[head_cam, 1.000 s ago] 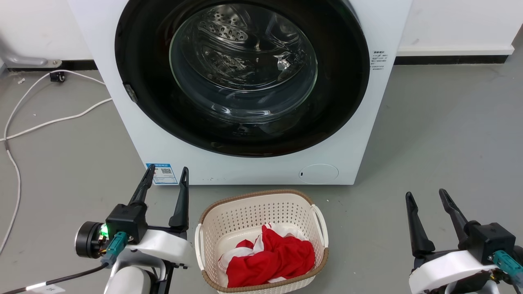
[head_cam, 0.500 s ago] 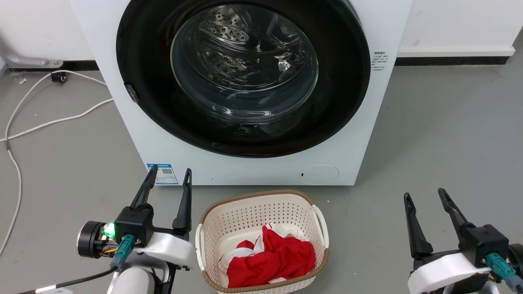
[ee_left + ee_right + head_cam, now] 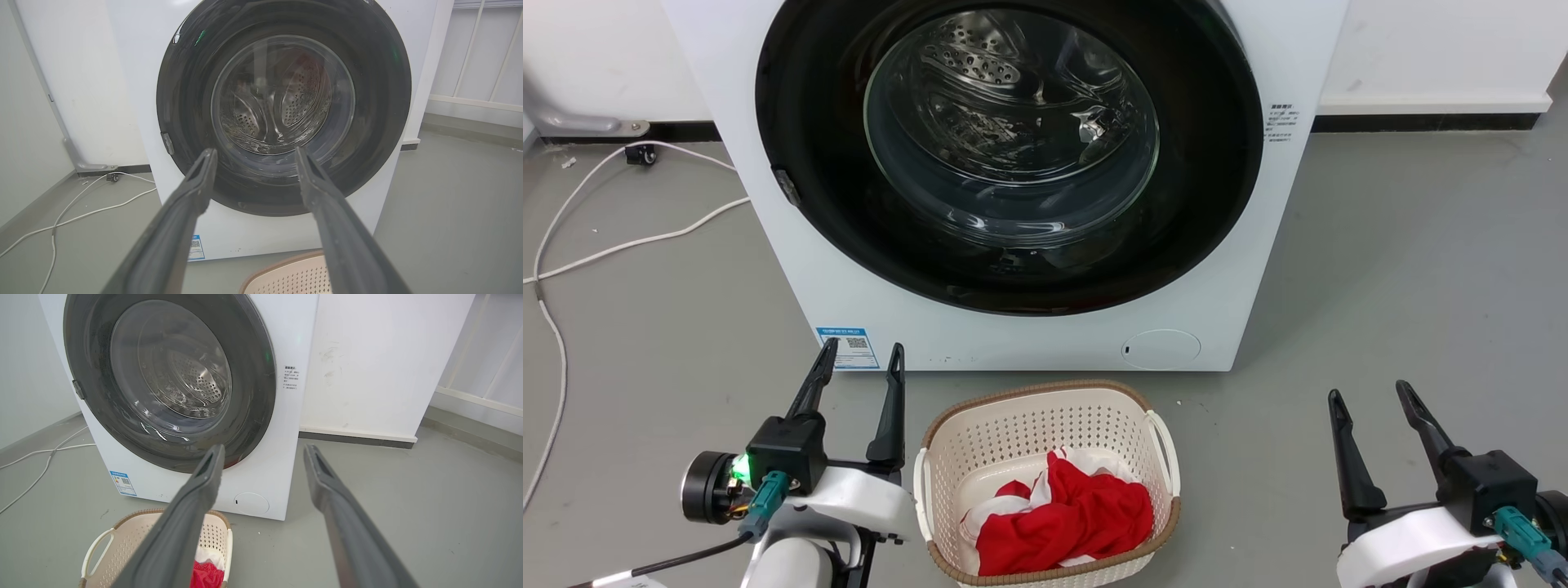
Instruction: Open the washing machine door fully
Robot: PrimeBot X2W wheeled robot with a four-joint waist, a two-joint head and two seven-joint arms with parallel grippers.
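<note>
Since 0.5 s ago: both grippers slightly lower in head view. Left gripper [image 3: 863, 347] and right gripper [image 3: 1368, 389] spread wide, empty, clear of the machine. Washing machine door [image 3: 1010, 147], a glossy black ring round bulging clear glass, is shut against the white washing machine [image 3: 1013, 339]. Right wrist view adds the round lower flap [image 3: 251, 503]; left wrist view, the perforated steel drum [image 3: 300, 110].

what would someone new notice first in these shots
The big glossy black washing machine door, shut, with its clear glass bowl, covers most of the front of the white washing machine at the top centre of the head view. Below it on the grey floor sits a cream basket holding a red cloth. The open left claw and open right claw flank it, pointing toward the machine.
</note>
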